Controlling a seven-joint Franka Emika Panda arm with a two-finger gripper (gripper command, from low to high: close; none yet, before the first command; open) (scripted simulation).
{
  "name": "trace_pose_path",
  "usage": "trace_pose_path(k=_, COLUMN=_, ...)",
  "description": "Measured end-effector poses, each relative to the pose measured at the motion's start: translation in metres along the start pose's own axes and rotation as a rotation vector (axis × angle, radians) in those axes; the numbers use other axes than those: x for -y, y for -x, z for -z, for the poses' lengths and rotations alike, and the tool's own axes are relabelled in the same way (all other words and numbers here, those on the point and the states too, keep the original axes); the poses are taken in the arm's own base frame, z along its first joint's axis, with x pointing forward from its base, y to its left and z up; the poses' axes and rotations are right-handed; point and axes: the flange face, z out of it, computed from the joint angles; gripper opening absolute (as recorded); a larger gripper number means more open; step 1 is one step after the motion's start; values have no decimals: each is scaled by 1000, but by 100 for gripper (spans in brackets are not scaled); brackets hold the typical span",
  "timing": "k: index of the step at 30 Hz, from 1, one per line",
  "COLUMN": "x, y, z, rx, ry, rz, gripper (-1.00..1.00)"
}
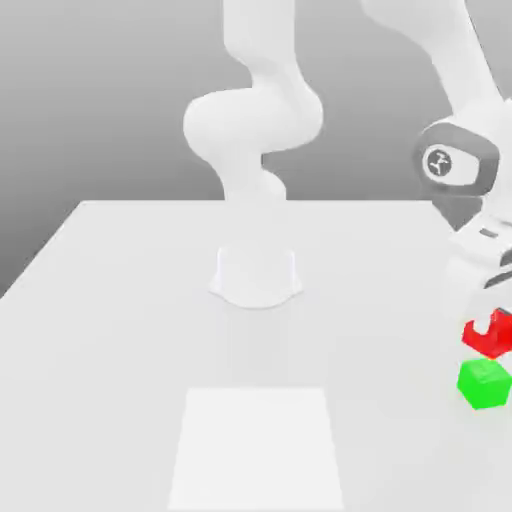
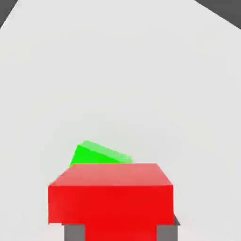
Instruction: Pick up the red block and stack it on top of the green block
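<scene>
Bright, even, diffuse light; the white table (image 1: 120, 330) looks washed out. Only a faint soft shadow lies under the gripper (image 1: 492, 325). Edges look slightly soft, without glare.

No text, label, brand name or number can be read in either view. The only sign of any kind is a small round emblem (image 1: 437, 161) on the dark joint cap of the arm (image 1: 258, 120), at the exterior view's right; it shows a pale figure on a dark disc, and no letters can be made out in it. The faces of the red block (image 2: 110, 195) and the green block (image 1: 484, 383) are plain, with nothing printed on them. The white table (image 1: 120, 330) and the lighter rectangular patch (image 1: 258, 445) near its front edge carry no writing either.
</scene>
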Motion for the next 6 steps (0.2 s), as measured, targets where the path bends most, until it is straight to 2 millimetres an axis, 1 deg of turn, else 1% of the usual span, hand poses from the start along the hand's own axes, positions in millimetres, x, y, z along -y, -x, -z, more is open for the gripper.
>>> trace_pose_path(k=3, x=1, y=1, z=-35, rx=-1, ry=0, rz=-3, gripper=-100)
trace_pose_path(k=4, x=0, y=1, z=-43, rx=-1, ry=0, rz=-4, gripper=100)
trace_pose_path(k=6, x=0, y=1, z=-43, rx=-1, ry=0, rz=-4, gripper=100)
